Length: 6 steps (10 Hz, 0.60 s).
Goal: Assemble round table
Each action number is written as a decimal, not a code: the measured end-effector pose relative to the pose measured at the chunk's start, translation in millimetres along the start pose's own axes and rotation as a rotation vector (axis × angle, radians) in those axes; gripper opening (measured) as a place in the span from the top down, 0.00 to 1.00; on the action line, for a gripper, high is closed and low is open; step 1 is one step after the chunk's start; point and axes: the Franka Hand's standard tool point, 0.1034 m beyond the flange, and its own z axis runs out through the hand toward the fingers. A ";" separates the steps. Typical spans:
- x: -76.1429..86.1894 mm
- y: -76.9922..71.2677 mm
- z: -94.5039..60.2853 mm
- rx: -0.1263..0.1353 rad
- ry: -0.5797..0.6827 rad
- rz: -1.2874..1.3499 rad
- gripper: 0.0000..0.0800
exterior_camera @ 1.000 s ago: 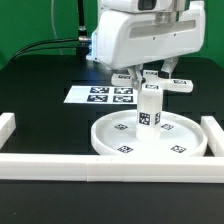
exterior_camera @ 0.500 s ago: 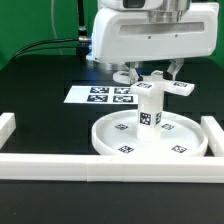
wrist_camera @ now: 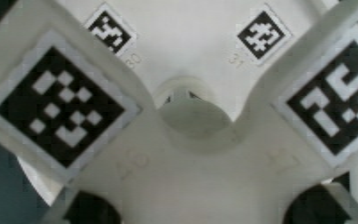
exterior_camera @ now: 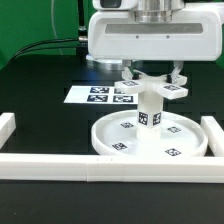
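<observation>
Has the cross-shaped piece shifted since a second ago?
No. The cross-shaped piece only turned in place, still centred over the post standing in the disc.

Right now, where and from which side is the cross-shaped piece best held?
Grip the cross-shaped piece from above, as the hand seems to do. Its arms lie flat atop the upright post, so a top hold across the middle, between the arms, probably keeps it level.
</observation>
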 end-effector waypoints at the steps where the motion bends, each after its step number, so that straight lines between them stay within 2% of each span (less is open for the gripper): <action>1: -0.4 -0.5 -0.2 0.016 0.015 0.086 0.44; 6: -0.1 -1.3 -0.3 0.028 0.021 0.331 0.44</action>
